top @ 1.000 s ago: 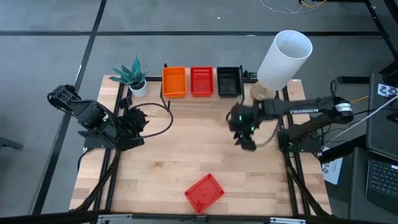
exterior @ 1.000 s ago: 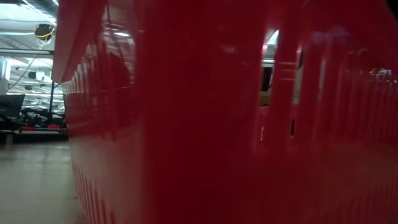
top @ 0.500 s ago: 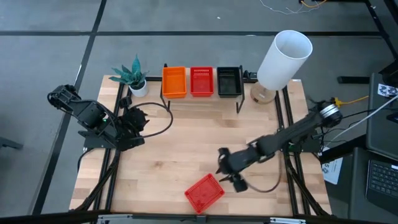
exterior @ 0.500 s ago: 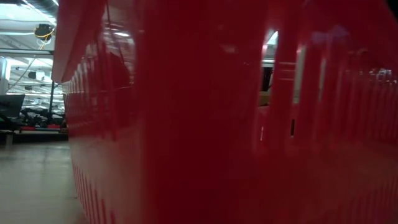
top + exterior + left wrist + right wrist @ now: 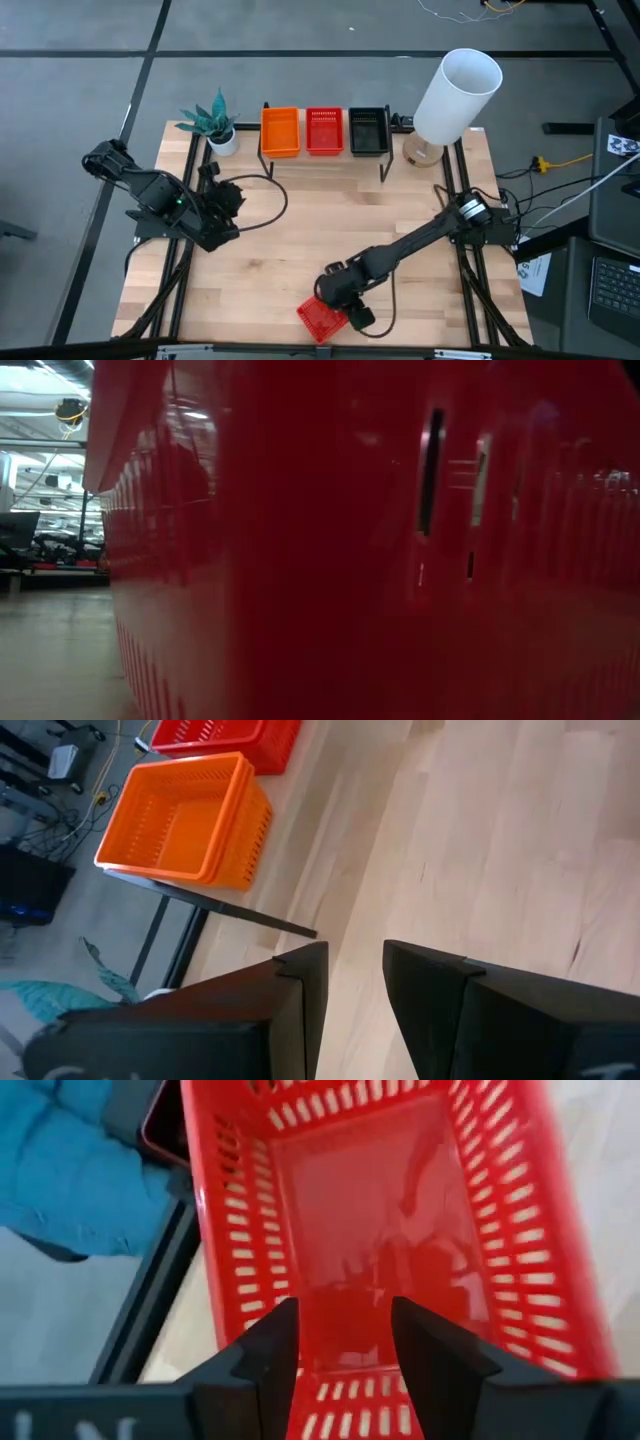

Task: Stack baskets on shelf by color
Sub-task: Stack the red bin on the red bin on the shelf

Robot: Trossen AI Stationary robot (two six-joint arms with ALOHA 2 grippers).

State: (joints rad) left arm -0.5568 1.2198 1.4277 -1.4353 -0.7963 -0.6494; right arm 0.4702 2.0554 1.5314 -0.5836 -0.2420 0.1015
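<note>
A loose red basket (image 5: 322, 318) lies flat on the tabletop near the table's near edge; it also fills the low view (image 5: 300, 560). My right gripper (image 5: 340, 300) hangs over it, open; in the right wrist view the gripper (image 5: 345, 1342) has its fingers above one end wall of the basket (image 5: 370, 1220). On the shelf (image 5: 330, 157) by the far edge stand an orange basket (image 5: 280, 131), a red basket (image 5: 323, 130) and a black basket (image 5: 368, 130). My left gripper (image 5: 225, 200) waits at the table's left, open by a narrow gap (image 5: 355, 970), holding nothing. My right gripper comes at the red basket from above, pointing down, one finger (image 5: 275, 1350) and the other over its end wall (image 5: 350, 1380). Whether they touch the basket I cannot tell.
A tall white cylinder (image 5: 455, 95) on a wooden base stands right of the shelf, a small potted plant (image 5: 212, 125) left of it. Bare wood lies between shelf and loose basket. Something blue (image 5: 60, 1170) shows beyond the table's near edge.
My right gripper has swept from in front of the shelf's right end toward the table's near edge and down over the loose red basket. My left arm has shifted a little toward the table's right. The baskets have stayed in place.
</note>
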